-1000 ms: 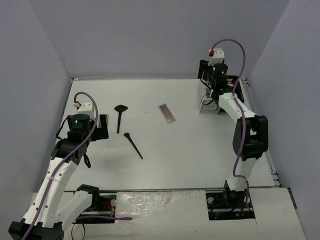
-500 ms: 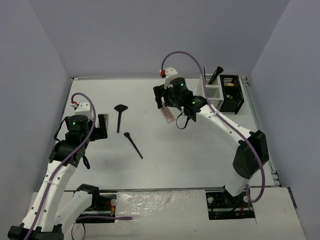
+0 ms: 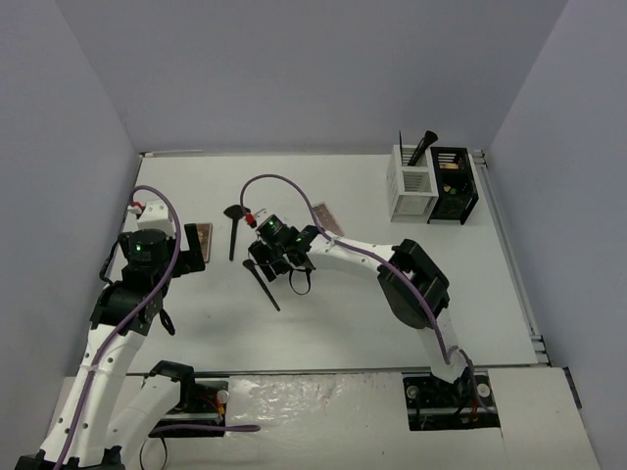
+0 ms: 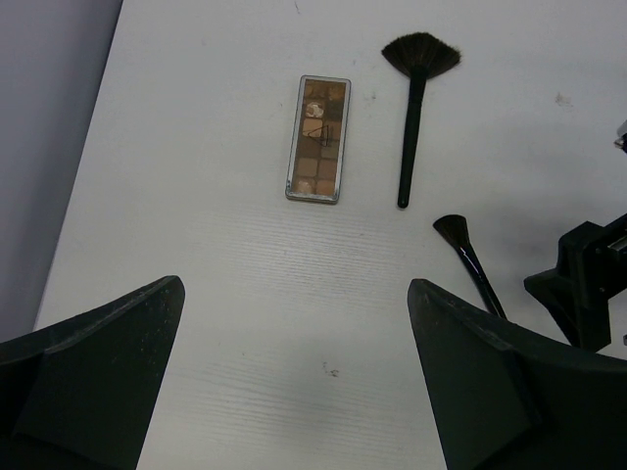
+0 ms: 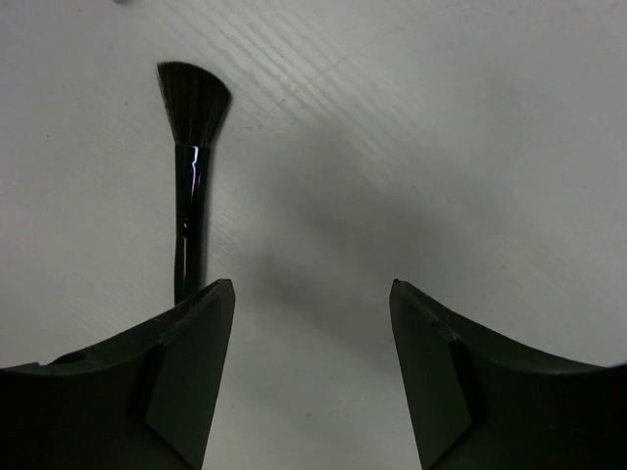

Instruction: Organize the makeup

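A flat pink-brown palette (image 4: pixel 318 152) lies on the table ahead of my left gripper (image 4: pixel 296 289), which is open and empty above it; in the top view the left gripper (image 3: pixel 193 253) overlaps the palette (image 3: pixel 202 233). A black fan brush (image 3: pixel 235 220) lies to the palette's right and also shows in the left wrist view (image 4: pixel 416 108). A small black angled brush (image 5: pixel 191 176) lies under my right gripper (image 5: pixel 312 286), which is open, with the handle running beneath its left finger. In the top view this brush (image 3: pixel 266 290) lies below the right gripper (image 3: pixel 265 264). A second palette (image 3: pixel 326 216) lies behind the right arm.
A white slatted organizer (image 3: pixel 411 183) with a black brush (image 3: pixel 424 147) standing in it and a black organizer (image 3: pixel 454 182) sit at the back right. Grey walls close in the table on three sides. The right arm stretches across the table's middle.
My right arm has swung from the organizers at the back right across to the small angled brush at centre left. A brush now stands in the white organizer. My left gripper barely moved.
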